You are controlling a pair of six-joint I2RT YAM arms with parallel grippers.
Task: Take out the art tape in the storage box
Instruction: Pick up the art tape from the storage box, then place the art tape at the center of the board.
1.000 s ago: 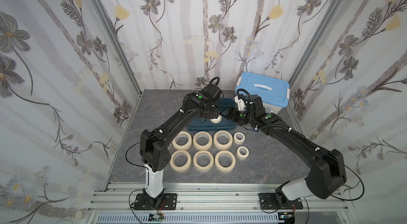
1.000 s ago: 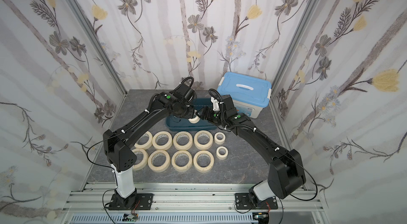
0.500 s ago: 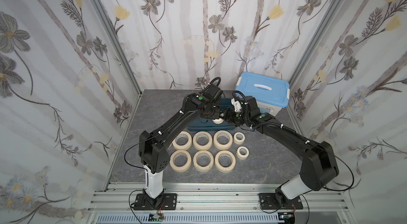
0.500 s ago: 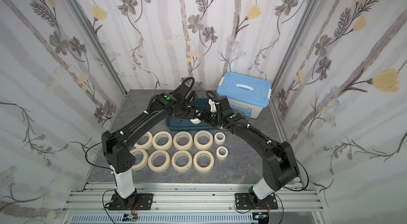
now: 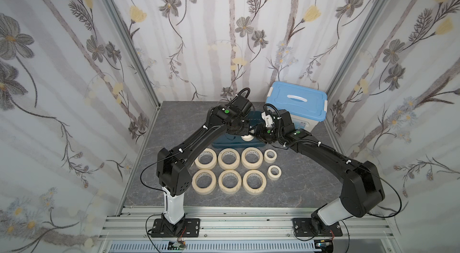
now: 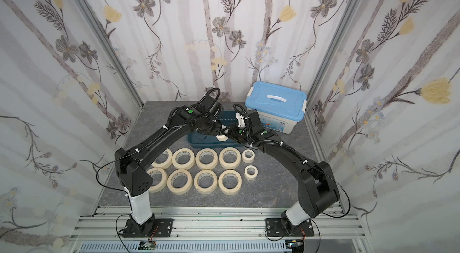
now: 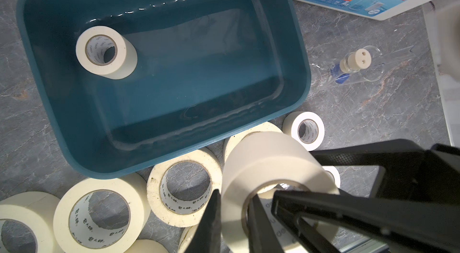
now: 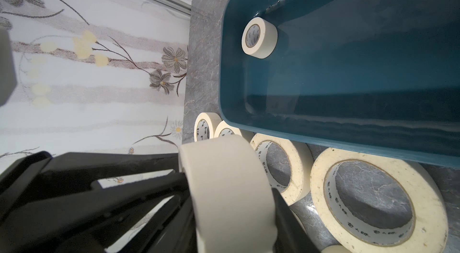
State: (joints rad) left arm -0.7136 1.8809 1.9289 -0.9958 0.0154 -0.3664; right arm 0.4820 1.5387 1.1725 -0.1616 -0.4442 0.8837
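A small cream art tape roll (image 5: 247,137) hangs over the front of the dark teal storage box (image 5: 221,141), between both grippers. My left gripper (image 7: 234,194) pinches the roll's wall, one finger outside and one in the core. My right gripper (image 8: 229,189) comes from the opposite side, its fingers against the two flat faces of the roll (image 8: 224,184). One more small roll (image 7: 124,60) lies flat in a corner of the box (image 7: 74,127); the left arm hides it in both top views. Several large rolls (image 5: 229,158) and two small rolls (image 5: 270,155) lie on the table in front.
A white tub with a light-blue handled lid (image 5: 296,105) stands at the back right, just beyond the right wrist. A small glass flask with a stopper (image 7: 356,65) lies on the table between box and tub. Papered walls close in the left, back and right sides.
My right gripper has moved left to meet the left gripper over the box and narrowed its jaws round the small roll. The left arm has stayed almost still with the roll.
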